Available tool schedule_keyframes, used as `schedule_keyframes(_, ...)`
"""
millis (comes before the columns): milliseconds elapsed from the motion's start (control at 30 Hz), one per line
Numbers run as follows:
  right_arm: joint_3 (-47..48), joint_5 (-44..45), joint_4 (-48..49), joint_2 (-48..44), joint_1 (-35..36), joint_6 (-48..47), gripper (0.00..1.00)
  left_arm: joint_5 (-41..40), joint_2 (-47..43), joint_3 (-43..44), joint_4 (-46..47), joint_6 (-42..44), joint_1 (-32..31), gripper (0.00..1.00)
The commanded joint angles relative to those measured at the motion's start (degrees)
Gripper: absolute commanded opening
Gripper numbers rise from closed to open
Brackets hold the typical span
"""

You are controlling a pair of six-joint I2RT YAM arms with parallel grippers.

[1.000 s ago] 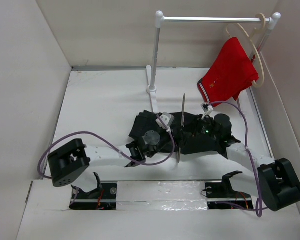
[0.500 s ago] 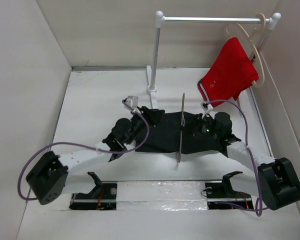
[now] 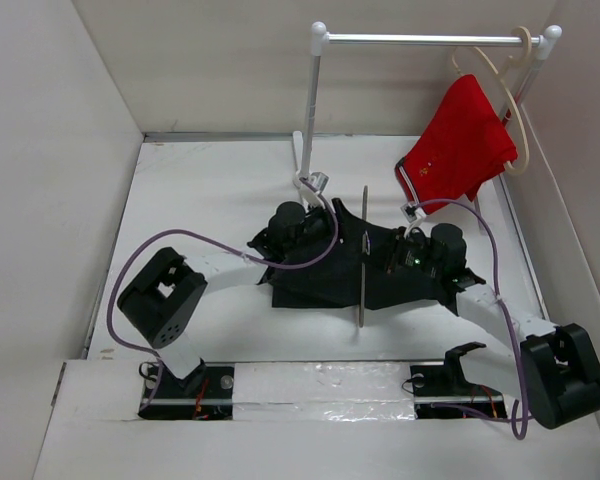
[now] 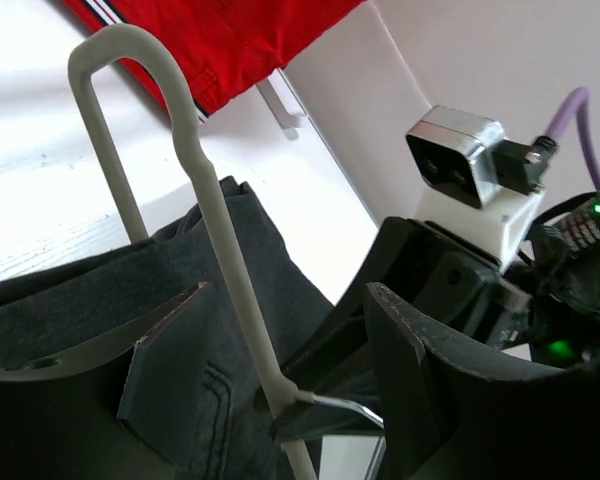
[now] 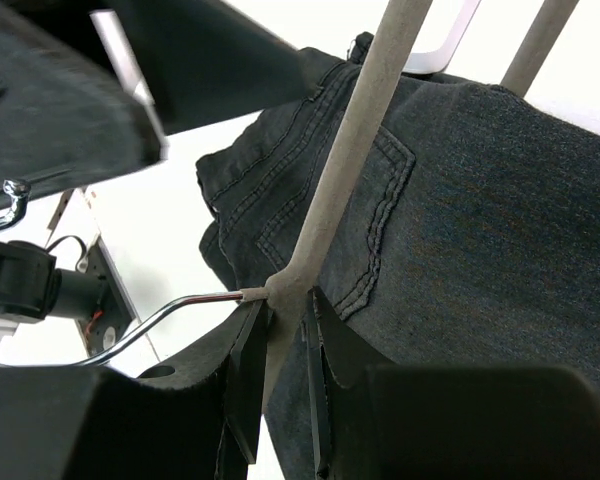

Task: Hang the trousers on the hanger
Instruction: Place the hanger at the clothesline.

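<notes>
R gripper (image 5: 285,335) pinches hanger (image 5: 338,170) neck, L gripper (image 4: 280,320) spread. We should hold hanger steady while L pulls trousers (image 5: 480,200) through.

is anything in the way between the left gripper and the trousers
Only the hanger: its grey bar, held by the right gripper, runs through the gap of the open left gripper, with the trousers just behind it.
</notes>
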Motion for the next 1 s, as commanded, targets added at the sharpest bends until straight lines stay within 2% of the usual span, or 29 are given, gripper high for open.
schedule_keyframes(0,3.74,-3.44,3.83,-1.48,0.32,-0.67,0.0,2.77,2.43,3.24,2.43,-0.99,0.06,0.57)
schedule_keyframes(133,3.74,-3.35,4.18,-1.65,0.84,-0.06,0.0,2.6,5.25,5.17,1.29,-0.91,0.06,0.56)
schedule_keyframes(300,3.57,-3.09,4.62,-1.56,0.85,0.21,0.0,4.53,7.89,6.76,2.61,-2.05,-0.47,0.49)
schedule_keyframes(400,3.92,-3.44,4.97,-0.86,0.85,0.03,0.0,4.62,8.94,5.79,5.06,-3.8,-0.47,0.36)
schedule_keyframes(433,3.74,-3.01,5.75,-0.6,0.85,0.47,0.0,5.05,9.64,5.53,6.12,-5.03,-0.47,0.25)
schedule_keyframes(500,3.57,-2.65,5.85,0.01,0.85,0.38,0.0,5.23,9.91,5.0,7.35,-5.91,-0.47,0.15)
schedule_keyframes(567,3.3,-2.92,6.2,0.72,0.85,0.21,0.0,4.88,9.91,3.87,9.28,-7.14,-0.47,0.0)
schedule_keyframes(667,2.25,-1.43,7.17,0.11,1.38,0.21,0.01,4.44,9.91,3.77,9.21,-7.94,-0.47,0.0)
schedule_keyframes(700,2.33,-0.81,6.12,-0.15,1.38,-0.23,0.15,4.01,9.56,3.77,8.94,-8.11,-0.47,0.0)
schedule_keyframes(833,2.07,0.94,4.19,-2.61,1.99,-1.9,0.49,0.93,8.95,3.86,7.1,-10.31,-0.47,0.0)
schedule_keyframes(900,2.33,2.79,-0.09,-4.98,3.57,-4.88,0.56,0.75,8.86,3.95,6.48,-12.32,0.05,0.0)
schedule_keyframes(967,2.95,4.99,-3.98,-6.21,4.18,-7.43,0.58,-0.65,8.51,2.98,7.09,-13.82,0.06,0.0)
